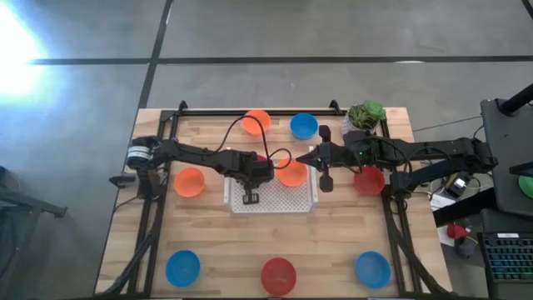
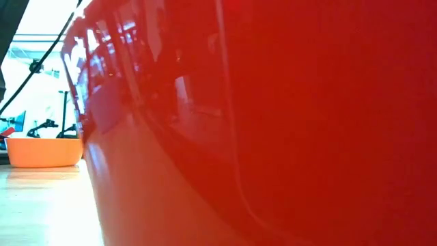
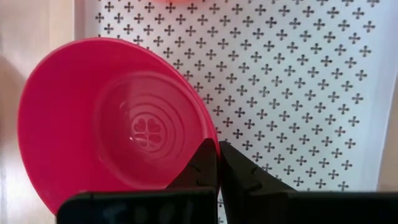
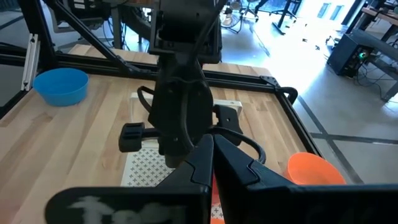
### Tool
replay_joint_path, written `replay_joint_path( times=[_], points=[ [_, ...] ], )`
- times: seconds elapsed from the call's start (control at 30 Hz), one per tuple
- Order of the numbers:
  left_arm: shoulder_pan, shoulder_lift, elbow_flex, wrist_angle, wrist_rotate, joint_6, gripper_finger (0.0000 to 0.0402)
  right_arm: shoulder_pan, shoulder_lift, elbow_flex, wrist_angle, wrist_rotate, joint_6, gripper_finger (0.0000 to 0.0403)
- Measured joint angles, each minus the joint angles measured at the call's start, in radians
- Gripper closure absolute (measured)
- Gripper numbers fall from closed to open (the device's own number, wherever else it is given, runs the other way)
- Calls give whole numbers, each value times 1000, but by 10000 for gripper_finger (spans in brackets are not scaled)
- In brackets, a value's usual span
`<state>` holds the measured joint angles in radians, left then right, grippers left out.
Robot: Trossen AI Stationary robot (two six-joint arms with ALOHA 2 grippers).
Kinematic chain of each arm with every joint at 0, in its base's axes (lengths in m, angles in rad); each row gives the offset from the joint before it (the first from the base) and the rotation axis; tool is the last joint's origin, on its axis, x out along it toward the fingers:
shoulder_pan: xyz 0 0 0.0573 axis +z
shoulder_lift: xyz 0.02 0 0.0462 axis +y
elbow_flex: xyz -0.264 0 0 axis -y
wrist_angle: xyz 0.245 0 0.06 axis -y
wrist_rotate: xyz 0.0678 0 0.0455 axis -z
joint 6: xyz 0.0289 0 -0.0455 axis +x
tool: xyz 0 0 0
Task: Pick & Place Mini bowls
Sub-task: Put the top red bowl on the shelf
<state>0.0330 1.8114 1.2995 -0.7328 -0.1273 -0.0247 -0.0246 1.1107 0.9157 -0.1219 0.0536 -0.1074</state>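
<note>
Gripping red mini bowl (image 3: pixel 112 124) rim over white tray (image 3: pixel 298 93): left gripper (image 3: pixel 218 163) | right gripper (image 4: pixel 212 160) closed, empty, beside it

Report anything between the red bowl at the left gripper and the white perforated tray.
Nothing visible does. The left gripper pinches the red plastic mini bowl by its rim over the white perforated tray. An orange plastic mini bowl sits off to one side.

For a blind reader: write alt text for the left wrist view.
The left tool, shut, pinches the rim of a red mini bowl held tilted over the white perforated tray. The bowl's ringed inside faces the camera, and bare wooden table shows beside the tray.
</note>
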Motion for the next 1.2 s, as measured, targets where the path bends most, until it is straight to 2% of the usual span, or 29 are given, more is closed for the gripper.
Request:
replay_joint_path(
  times=[0.5,1.2],
  points=[
    [5,-2,-43,1,-2,-46,402,0,0,0,0,0,-20,394],
    [5,-2,-43,20,2,-59,387,0,0,0,0,0,-24,394]
  ],
)
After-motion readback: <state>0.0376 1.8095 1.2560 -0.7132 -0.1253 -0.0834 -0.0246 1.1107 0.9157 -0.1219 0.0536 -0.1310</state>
